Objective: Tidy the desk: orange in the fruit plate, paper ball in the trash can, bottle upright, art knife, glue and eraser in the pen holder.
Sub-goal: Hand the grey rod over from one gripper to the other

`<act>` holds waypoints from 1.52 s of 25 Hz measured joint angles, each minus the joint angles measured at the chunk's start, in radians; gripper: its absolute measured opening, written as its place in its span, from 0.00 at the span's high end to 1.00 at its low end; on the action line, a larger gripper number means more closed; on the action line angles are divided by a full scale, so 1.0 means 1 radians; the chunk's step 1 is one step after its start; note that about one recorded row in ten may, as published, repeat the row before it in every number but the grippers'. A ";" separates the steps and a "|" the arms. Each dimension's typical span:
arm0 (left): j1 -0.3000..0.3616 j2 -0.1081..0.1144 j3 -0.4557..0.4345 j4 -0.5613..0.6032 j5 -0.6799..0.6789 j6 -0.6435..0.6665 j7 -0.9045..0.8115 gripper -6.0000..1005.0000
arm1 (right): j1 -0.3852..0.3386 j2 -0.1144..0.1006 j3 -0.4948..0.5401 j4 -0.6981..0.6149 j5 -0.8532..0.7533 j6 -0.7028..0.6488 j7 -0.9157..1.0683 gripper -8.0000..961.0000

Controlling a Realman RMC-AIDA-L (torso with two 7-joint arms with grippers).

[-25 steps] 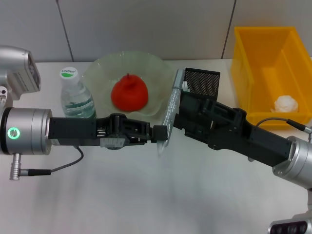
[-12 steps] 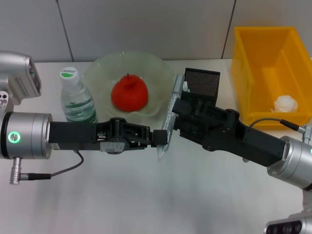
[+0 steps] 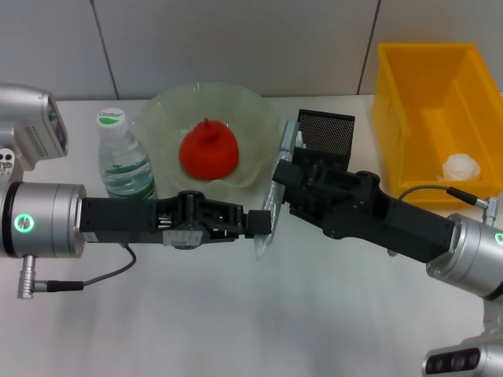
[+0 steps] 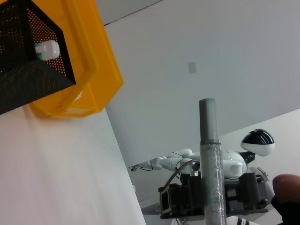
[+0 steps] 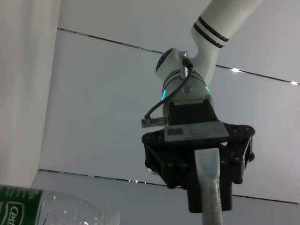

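Note:
The art knife (image 3: 284,140), a long slim stick with a grey end and a clear glittery body (image 4: 209,164), stands tilted above the table centre. My left gripper (image 3: 263,224) is shut on its lower end. My right gripper (image 3: 281,177) sits around its middle, just in front of the black mesh pen holder (image 3: 326,129). The orange (image 3: 208,151) lies in the fruit plate (image 3: 157,110). The bottle (image 3: 122,161) stands upright beside it. The paper ball (image 3: 461,166) rests in the yellow trash can (image 3: 393,118). Something white-capped (image 4: 47,49) pokes from the pen holder. The eraser is out of view.
Both forearms cross the middle of the white table (image 3: 236,314). The trash can stands at the far right edge, close to the pen holder. A grey wall runs behind the table.
My right gripper is closing in around the knife's middle. The left gripper and knife barely shifted.

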 joint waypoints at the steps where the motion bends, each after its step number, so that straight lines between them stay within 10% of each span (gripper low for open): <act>1: 0.000 0.000 0.000 0.000 0.000 0.000 0.000 0.85 | 0.002 0.000 0.000 0.001 0.000 0.003 0.000 0.57; 38: -0.012 0.005 0.004 -0.026 -0.002 -0.001 0.011 0.77 | 0.007 0.001 -0.013 0.002 0.002 0.021 -0.027 0.84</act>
